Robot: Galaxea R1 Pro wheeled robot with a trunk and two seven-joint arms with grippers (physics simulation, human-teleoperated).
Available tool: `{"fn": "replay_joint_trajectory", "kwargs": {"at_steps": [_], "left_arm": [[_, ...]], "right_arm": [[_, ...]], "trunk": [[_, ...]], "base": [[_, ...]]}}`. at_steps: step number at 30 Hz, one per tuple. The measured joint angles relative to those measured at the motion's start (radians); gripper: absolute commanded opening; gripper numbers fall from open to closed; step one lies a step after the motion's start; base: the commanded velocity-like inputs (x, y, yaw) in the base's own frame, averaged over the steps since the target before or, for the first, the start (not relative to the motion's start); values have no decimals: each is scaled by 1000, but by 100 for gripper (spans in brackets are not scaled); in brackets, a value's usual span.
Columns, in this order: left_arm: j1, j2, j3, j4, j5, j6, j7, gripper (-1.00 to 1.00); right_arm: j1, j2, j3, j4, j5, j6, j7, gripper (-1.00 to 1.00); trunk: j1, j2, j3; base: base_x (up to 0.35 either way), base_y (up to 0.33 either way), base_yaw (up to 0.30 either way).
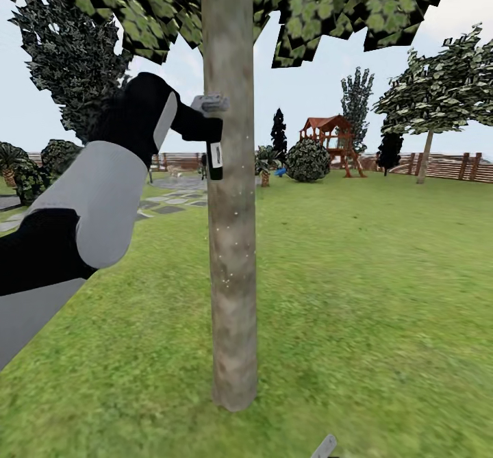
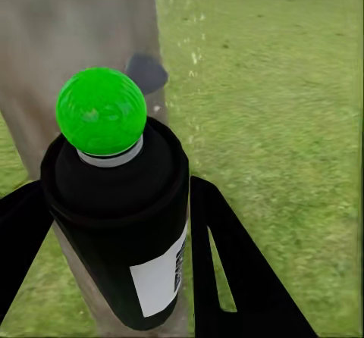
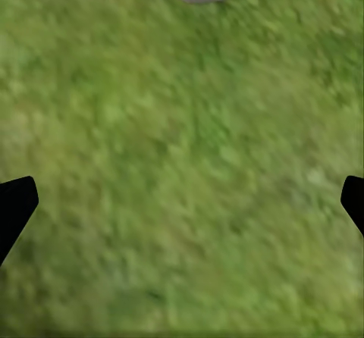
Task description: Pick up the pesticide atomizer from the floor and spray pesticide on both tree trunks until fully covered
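1. the left pincer (image 2: pixel 114 277) is clamped around the small black canister-shaped pesticide atomizer (image 2: pixel 121 224) with a green ball top, held just beside the near mottled grey-brown tree trunk (image 1: pixel 231 239).
2. the right pincer (image 3: pixel 182 205) gapes wide over grass, empty.
3. the atomizer likely handles light, rigid and smooth; grip mid-body.
4. count: one atomizer, two broad-leaved trees; the second tree (image 1: pixel 428 102) stands far right.
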Motion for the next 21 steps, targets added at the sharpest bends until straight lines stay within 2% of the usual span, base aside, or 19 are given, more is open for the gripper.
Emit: {"fn": "replay_joint_trajectory", "kwargs": {"at_steps": [17, 19, 21], "left_arm": [[0, 0, 0, 31, -2, -1, 6, -100], [0, 0, 0, 30, -10, -2, 58, -100], [0, 0, 0, 28, -7, -1, 149, -100]], "right_arm": [[0, 0, 0, 0, 0, 0, 0, 100], [0, 0, 0, 0, 0, 0, 0, 100], [0, 0, 0, 0, 0, 0, 0, 100]], "trunk": [[0, 0, 0], [0, 0, 0], [0, 0, 0]], "base": [[0, 0, 0], [0, 0, 0], [0, 0, 0]]}}
